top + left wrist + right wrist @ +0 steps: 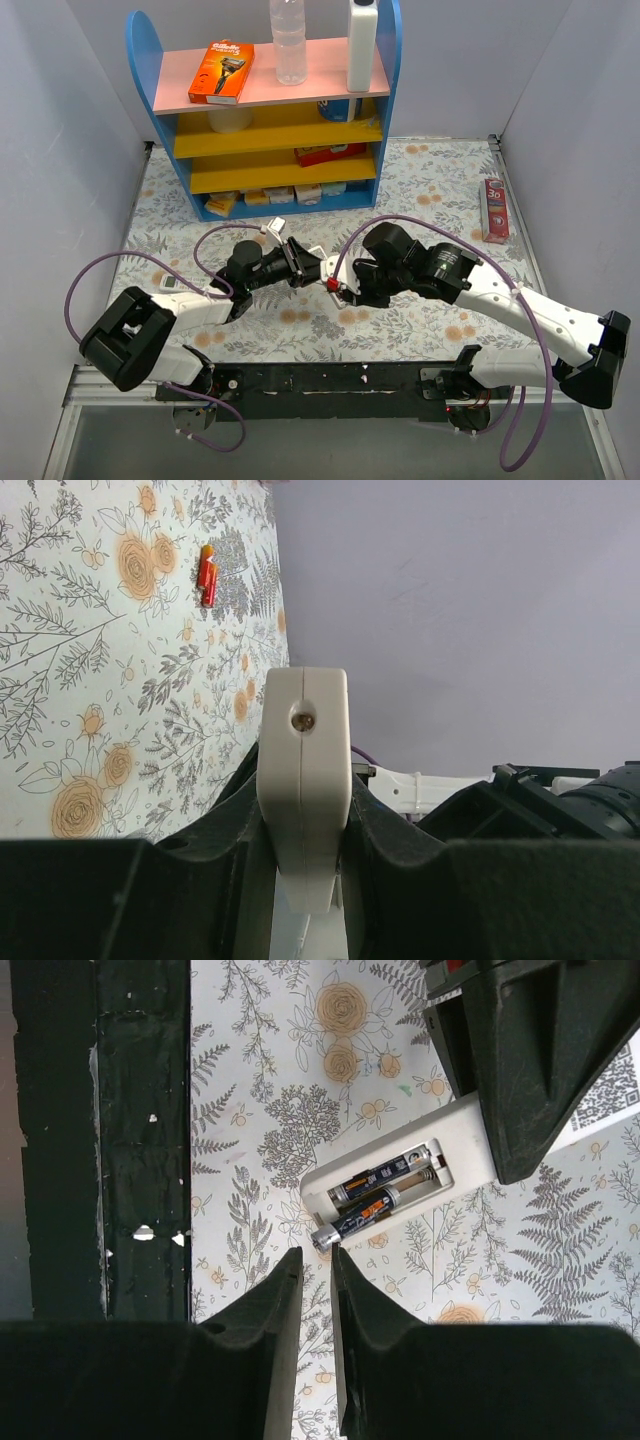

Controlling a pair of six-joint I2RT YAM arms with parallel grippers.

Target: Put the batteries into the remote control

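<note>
The white remote control (470, 1140) hangs above the floral table with its back compartment open. My left gripper (310, 267) is shut on its far end, and the remote's narrow end (303, 770) shows clamped between the fingers (400, 840) in the left wrist view. One battery (385, 1170) lies seated in the compartment. The second battery (360, 1218) lies slanted in the near slot, its metallic end poking over the remote's edge. My right gripper (317, 1260) is just below that end, its jaws a narrow gap apart with nothing between them. It sits in the middle of the top view (345, 290).
A blue shelf unit (270, 110) with boxes and bottles stands at the back. A red toothpaste box (495, 210) lies at the right. A small flat white item (170, 285) lies at the left. The black front rail (100, 1140) runs close by.
</note>
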